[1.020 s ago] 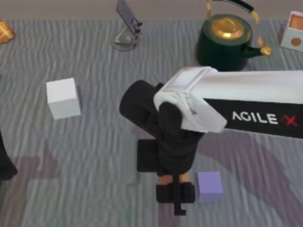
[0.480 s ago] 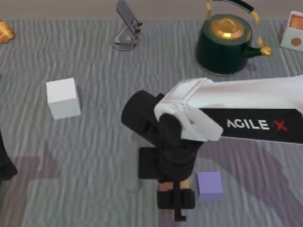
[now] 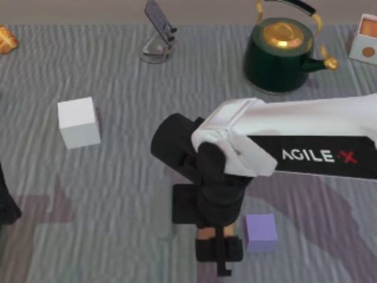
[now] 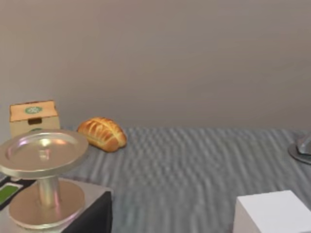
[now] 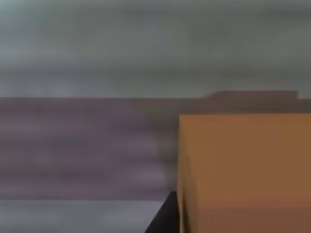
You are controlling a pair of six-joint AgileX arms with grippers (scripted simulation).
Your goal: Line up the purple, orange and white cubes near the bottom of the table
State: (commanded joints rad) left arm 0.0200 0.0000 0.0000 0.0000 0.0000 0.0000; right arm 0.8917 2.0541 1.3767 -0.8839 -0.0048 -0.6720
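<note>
My right gripper [image 3: 218, 239] hangs over the bottom middle of the grey table [image 3: 118, 188], shut on the orange cube [image 3: 204, 234], which shows only as slivers under the black wrist. In the right wrist view the orange cube [image 5: 243, 170] fills the near side beside one dark finger [image 5: 165, 219], close above the table. The purple cube [image 3: 261, 232] rests on the table just right of the gripper, a small gap apart. The white cube [image 3: 78, 122] sits far off at the middle left, and the white cube [image 4: 274, 213] also shows in the left wrist view. My left arm [image 3: 7, 203] stays parked at the left edge.
A dark green kettle [image 3: 283, 53] with a gold lid stands at the back right, with a phone stand [image 3: 158, 36] at the back middle. A bread roll [image 3: 6, 40] lies back left. A white box with an orange face [image 3: 365, 38] is back right. A silver stand [image 4: 43, 165] is near the left arm.
The right arm has shifted a little toward the table's bottom edge with the orange cube in it, then held nearly still. The purple and white cubes have not moved.
</note>
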